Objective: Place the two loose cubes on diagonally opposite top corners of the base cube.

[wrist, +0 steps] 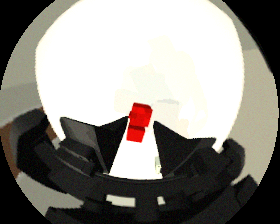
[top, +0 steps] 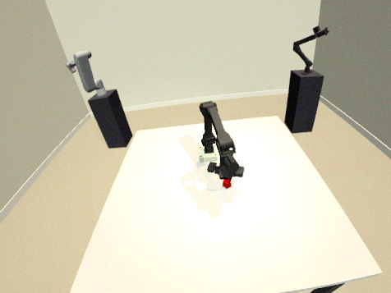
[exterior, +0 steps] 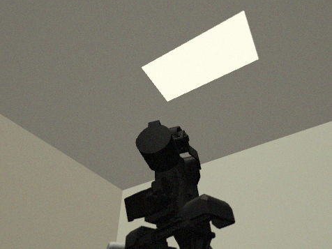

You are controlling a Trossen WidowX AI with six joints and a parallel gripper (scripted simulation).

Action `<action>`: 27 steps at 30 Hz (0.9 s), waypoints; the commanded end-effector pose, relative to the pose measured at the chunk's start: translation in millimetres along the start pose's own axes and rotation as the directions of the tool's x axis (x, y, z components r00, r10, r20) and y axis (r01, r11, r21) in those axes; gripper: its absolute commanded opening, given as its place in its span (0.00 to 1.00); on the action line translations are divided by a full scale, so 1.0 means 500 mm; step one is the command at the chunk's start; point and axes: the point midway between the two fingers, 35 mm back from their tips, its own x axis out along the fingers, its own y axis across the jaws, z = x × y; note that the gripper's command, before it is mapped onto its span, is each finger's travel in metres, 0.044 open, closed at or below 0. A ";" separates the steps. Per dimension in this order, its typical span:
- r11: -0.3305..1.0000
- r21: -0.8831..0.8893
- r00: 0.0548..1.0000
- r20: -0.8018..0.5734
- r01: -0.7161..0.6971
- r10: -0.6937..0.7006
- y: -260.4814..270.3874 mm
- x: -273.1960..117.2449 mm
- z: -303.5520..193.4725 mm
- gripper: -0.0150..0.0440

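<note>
A small red cube (top: 227, 183) (wrist: 138, 122) sits right between my gripper's fingertips (top: 227, 181), near the middle of the white table (top: 263, 234). The fingers stand slightly apart from the cube's sides, so the gripper is open around it. A faint pale blocky shape (top: 213, 181) shows just left of the red cube; I cannot tell whether it is the base cube, or whether the red cube rests on it. A second red cube can be made out. The exterior view shows only the dark arm (exterior: 171, 192) from below against the ceiling.
The arm's pale mount block (top: 208, 156) stands just behind the gripper. Two dark pedestals with other arms stand off the table at the back left (top: 110, 119) and back right (top: 303, 100).
</note>
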 end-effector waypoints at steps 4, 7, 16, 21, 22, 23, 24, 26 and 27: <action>1.000 0.001 1.000 0.008 -0.005 0.005 0.002 -0.024 0.003 0.60; 1.000 0.001 1.000 0.008 -0.005 0.005 0.002 -0.032 0.003 0.60; 1.000 0.001 1.000 0.008 -0.005 0.005 0.002 -0.056 0.002 0.60; 1.000 0.001 1.000 0.008 -0.005 0.005 0.002 -0.069 0.002 0.60; 1.000 0.001 1.000 0.008 -0.005 0.005 0.002 -0.072 0.002 0.60; 1.000 0.001 1.000 0.008 -0.005 0.005 0.002 -0.075 0.002 0.60; 1.000 0.001 1.000 0.008 -0.005 0.005 0.002 -0.078 0.002 0.60; 1.000 0.001 1.000 0.008 -0.005 0.005 0.002 -0.083 0.002 0.60; 1.000 0.001 1.000 0.008 -0.005 0.005 0.002 -0.086 0.002 0.60</action>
